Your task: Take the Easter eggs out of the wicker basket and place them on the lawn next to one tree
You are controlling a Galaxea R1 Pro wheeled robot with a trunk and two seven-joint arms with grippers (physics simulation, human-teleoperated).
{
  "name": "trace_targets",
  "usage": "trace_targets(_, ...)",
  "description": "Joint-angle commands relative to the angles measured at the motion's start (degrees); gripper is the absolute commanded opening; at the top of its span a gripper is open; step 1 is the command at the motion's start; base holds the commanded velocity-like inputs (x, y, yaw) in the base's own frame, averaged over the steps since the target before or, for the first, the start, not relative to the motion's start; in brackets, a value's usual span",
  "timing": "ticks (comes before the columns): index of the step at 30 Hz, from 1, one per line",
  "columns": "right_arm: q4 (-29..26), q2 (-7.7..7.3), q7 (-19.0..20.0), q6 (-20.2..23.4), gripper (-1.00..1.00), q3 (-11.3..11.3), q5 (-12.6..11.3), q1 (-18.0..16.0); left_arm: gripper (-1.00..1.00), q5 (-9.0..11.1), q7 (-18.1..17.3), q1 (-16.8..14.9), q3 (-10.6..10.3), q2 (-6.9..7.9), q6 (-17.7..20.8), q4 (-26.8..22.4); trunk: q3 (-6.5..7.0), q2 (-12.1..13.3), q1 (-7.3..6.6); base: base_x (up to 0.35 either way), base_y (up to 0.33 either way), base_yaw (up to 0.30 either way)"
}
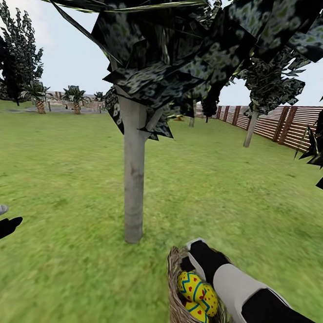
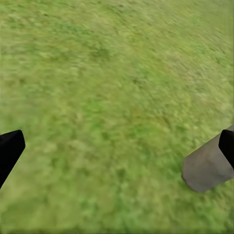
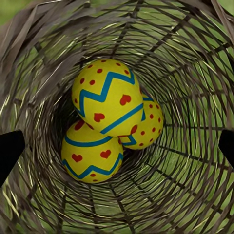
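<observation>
Right fingers [image 3: 117, 146] spread wide over wicker basket [image 3: 44, 58], three Easter eggs [image 3: 108, 96] inside. Best drop straight onto top egg, clear of rim. Left fingers [image 2: 117, 146] wide, idle.

head view faces the tree [image 1: 133, 178]; right wrist peers closely into wicker basket [image 3: 195, 161].

You have even, bright daylight with no clear source; the pale overcast sky [image 1: 73, 51] gives no glare. The mottled green grass lawn [image 1: 57, 172] carries no cast shadows, not even beneath the smooth pale grey tree trunk [image 1: 133, 178]. Your left wrist view renders grass soft and blurred. Inside the woven light-brown wicker basket [image 3: 195, 73], the three bright yellow eggs [image 3: 108, 97] appear crisp, with darker shading between them.
</observation>
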Motion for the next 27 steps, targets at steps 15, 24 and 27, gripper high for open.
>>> trace_targets(15, -0.07, -1.12, 1.84, 0.63, 1.00, 0.00, -1.38, -0.07, 1.00, 0.60, 0.53, -0.04, 0.00, 0.02, 0.14, -0.07, -2.22, -4.84, 2.62, 0.000, 0.000, 0.000)
trace_targets(24, -0.13, -0.98, 3.67, 2.31, 1.00, -0.12, -1.37, -0.12, 1.00, 0.60, 0.54, -0.04, 0.00, 0.02, 0.14, -0.07, -2.76, -6.05, 3.28, 0.000, 0.000, 0.000)
trace_targets(27, -0.16, -0.97, 3.72, 2.70, 1.00, -0.13, -1.36, -0.14, 1.00, 0.60, 0.53, -0.04, 0.00, 0.02, 0.14, -0.07, -3.12, -6.85, 3.72, 0.000, 0.000, 0.000)
